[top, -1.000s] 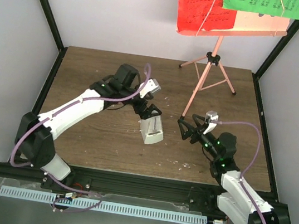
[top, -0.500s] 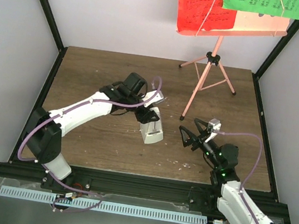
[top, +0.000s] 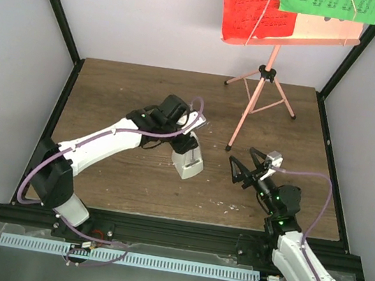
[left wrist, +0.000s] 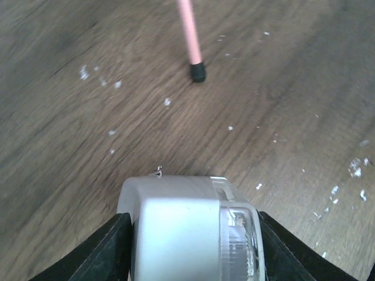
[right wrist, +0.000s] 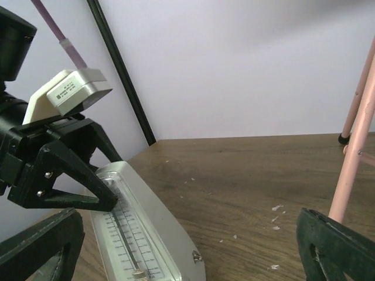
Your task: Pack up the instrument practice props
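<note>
Robot lab test cell. Black frame posts [top: 56, 4] and plain white wall panels [top: 150, 15] box in wood tabletop [top: 130, 97]. Left arm [top: 103, 138] and right arm [top: 298, 250] bolted to black rail [top: 180, 235] at near edge. White slotted cable strip [top: 134, 260] below. Pink music stand [top: 268, 75] staged as prop.

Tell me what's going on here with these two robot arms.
Two robot arms are working at a wooden table. The left gripper has its fingers closed on the sides of the white metronome, which stands on the table. The right gripper is open and empty, close to the front leg of the pink music stand. The stand is upright at the back right, with the red page and green page on its desk.
</note>
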